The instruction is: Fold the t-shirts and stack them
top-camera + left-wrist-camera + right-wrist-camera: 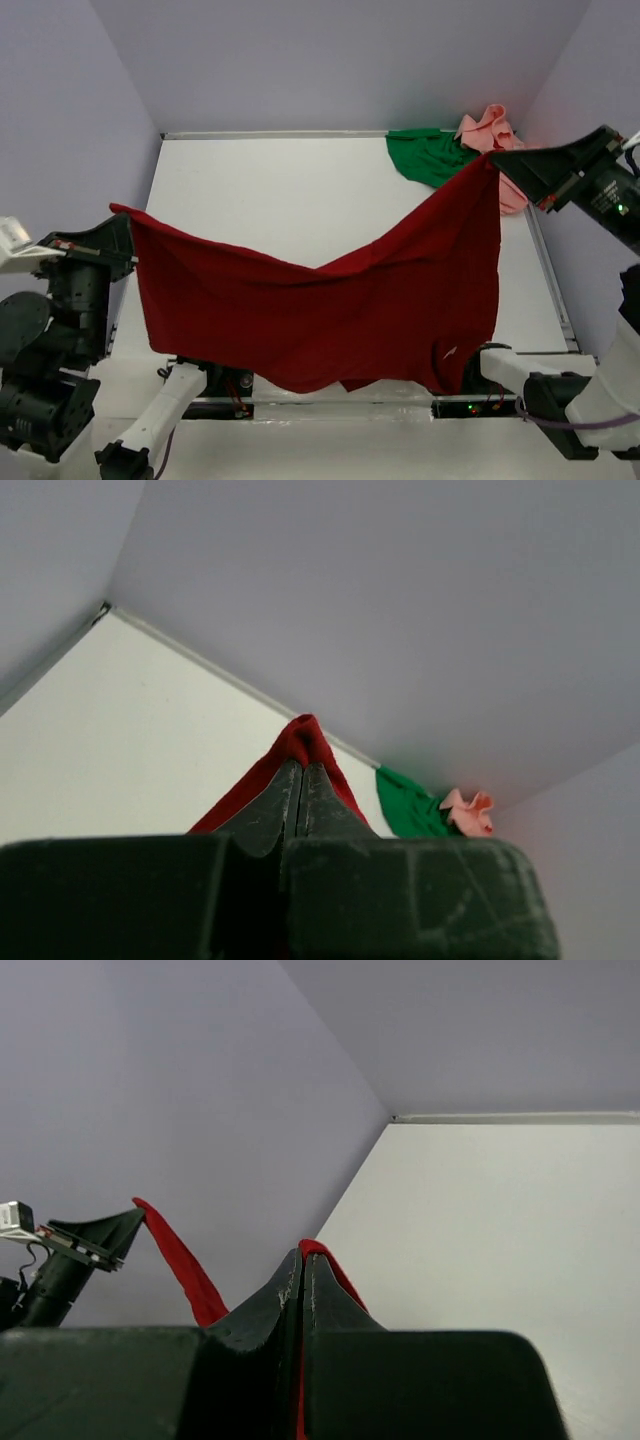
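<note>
Dark red cloth filled the middle of the overhead view: the dark red t-shirt (320, 310) hung in the air above the table (280, 190), stretched between both arms. The left gripper (127, 218) was clamped tight on one end of its upper edge, at the left side of the table. The right gripper (498, 166) was clamped on the other end, farther back on the right. In each wrist view the fingers met with only a thin fold of red pinched between their tips. Between the two holds the top edge sagged into a deep V, and the lower edge drooped toward the arm bases; whether it touched the table could not be told. That sag read as light, limp fabric with no stiffness of its own, likely to drape, crease and swing rather than keep any shape given to it. A pinch at a corner or along a seam, as here, seemed the sensible hold, though so thin a fold might slip out of narrow fingertips if pulled hard. The green t-shirt (425, 158) lay crumpled at the far right corner of the table, with the salmon pink t-shirt (488, 128) bunched against it, both unfolded.
</note>
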You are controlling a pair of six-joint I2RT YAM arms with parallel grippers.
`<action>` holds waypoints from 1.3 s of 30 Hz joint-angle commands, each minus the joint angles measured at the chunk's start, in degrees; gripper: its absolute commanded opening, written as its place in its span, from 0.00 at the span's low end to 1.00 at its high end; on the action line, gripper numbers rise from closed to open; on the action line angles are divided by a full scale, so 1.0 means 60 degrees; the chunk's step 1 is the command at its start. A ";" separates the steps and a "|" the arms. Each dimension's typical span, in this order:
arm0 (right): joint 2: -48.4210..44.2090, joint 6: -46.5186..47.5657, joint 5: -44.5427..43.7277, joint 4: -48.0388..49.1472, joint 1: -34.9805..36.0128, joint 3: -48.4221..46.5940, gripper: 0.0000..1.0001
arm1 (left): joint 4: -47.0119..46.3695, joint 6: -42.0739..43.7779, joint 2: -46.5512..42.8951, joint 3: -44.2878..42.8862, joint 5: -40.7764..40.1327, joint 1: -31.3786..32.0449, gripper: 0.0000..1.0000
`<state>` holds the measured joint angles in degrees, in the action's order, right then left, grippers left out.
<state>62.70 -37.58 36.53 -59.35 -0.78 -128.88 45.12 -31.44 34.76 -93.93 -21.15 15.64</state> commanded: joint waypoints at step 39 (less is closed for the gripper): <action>0.0879 -0.2377 0.1994 0.7197 -0.0061 0.1203 0.00 | -0.3786 0.1124 0.2705 0.0449 0.1165 -0.0028 0.00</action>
<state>72.58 -47.81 44.27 -20.62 -0.78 -124.90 24.36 -24.91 54.78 -90.65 -15.86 15.64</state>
